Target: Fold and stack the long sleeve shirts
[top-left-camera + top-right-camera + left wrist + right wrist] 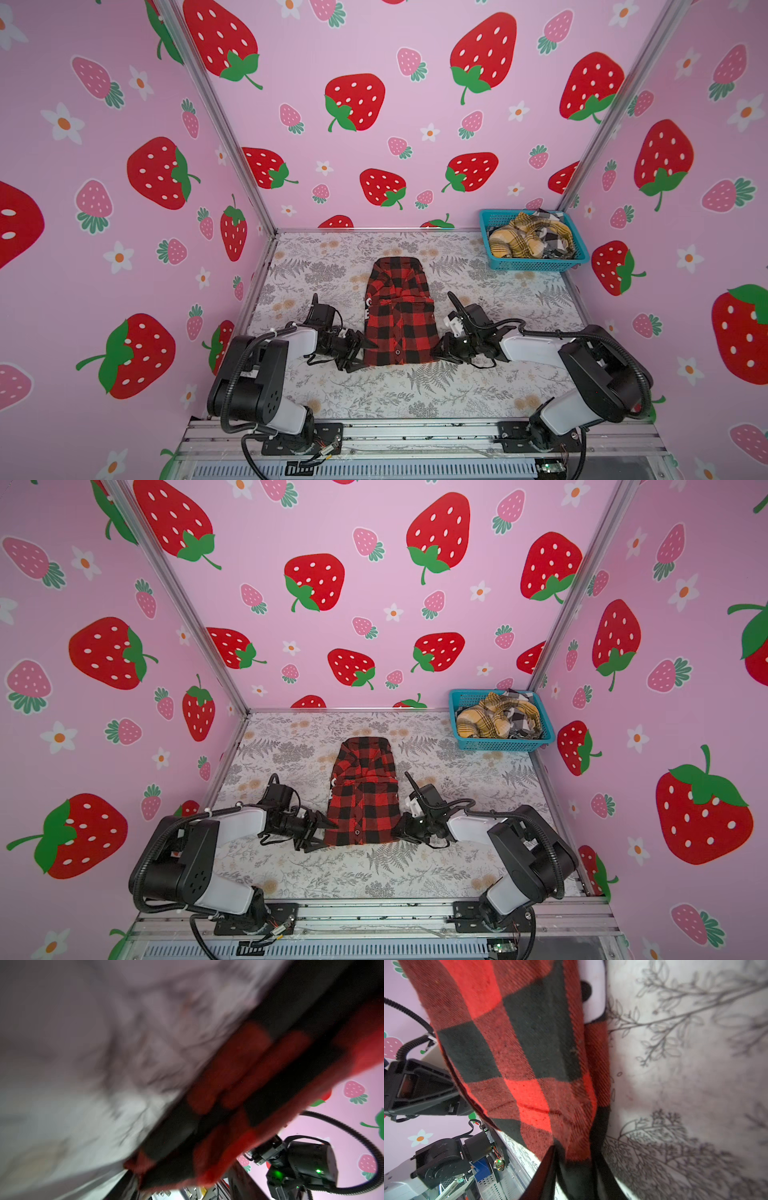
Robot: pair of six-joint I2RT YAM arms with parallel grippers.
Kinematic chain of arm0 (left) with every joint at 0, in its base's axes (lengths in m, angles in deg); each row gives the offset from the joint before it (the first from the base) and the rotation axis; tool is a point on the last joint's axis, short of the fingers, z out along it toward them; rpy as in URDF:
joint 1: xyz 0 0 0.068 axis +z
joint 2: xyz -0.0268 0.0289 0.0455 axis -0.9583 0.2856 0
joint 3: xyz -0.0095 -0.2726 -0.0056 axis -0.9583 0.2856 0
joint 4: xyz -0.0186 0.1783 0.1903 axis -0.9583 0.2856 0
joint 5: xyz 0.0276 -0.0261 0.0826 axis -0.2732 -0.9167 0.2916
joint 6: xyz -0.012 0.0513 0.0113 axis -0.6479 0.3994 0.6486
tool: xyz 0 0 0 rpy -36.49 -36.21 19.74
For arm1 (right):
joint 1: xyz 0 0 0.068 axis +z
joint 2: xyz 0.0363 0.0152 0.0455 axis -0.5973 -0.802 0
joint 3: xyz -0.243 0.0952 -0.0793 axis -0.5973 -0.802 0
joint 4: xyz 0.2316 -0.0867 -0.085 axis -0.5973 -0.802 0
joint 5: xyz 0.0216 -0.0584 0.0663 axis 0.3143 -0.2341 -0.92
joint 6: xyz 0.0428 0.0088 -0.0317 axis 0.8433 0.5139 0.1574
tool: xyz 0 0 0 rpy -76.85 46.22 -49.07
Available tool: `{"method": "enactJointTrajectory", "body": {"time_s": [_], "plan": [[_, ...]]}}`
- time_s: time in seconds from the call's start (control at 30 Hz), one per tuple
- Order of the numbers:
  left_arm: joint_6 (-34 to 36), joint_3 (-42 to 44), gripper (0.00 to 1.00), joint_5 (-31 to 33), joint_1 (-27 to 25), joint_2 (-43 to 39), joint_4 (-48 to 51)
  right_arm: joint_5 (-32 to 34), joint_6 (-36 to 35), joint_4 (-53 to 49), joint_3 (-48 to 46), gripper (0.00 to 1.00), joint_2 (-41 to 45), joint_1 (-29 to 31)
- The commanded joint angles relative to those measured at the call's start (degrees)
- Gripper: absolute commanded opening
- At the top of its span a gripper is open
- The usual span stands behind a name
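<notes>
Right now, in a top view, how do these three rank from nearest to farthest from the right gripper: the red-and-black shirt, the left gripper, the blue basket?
From the right gripper:
1. The red-and-black shirt: its near right corner is at the fingertips.
2. The left gripper: across the shirt, on the left.
3. The blue basket: in the far back right corner.

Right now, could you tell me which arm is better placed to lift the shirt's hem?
Likely right: the right gripper grips a hem corner of the red-and-black plaid shirt; the left gripper stands open at its edge.
</notes>
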Motion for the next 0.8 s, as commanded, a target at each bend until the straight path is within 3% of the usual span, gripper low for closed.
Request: {"method": "enactJointTrajectory", "body": {"time_s": [0.0, 0.1, 0.27, 0.4, 0.43, 0.57, 0.77], "plan": [[-2.4, 3.8, 0.52, 12.5, -0.1, 6.5, -0.1, 2.1, 1.4, -3.0, -1.4, 0.29, 1.1, 0.1], [-1.9, 3.6, 0.43, 13.1, -0.1, 5.6, 1.6, 2.1, 1.6, -2.4, -1.2, 0.25, 1.2, 0.1], [-0.9, 3.1, 0.15, 13.1, -0.4, 2.3, 5.6, 1.7, 1.4, -1.5, 0.2, 0.14, 0.7, 0.1], [0.1, 2.6, 0.07, 12.6, -0.7, 2.2, 6.1, 1.8, 1.4, -1.5, 1.6, 0.06, 0.6, 0.1], [0.4, 2.4, 0.0, 12.4, -0.8, 2.8, 6.1, 1.7, 1.4, -1.4, 1.8, 0.05, 0.9, 0.1], [0.7, 2.0, 0.0, 11.1, -0.8, 3.0, 6.4, 2.0, 1.0, -2.9, 2.8, 0.0, 2.9, 0.2], [2.1, 2.0, 0.0, 11.1, -1.8, -4.6, 14.4, 3.7, 1.8, -9.1, 0.8, 0.0, 10.2, 1.9]]}}
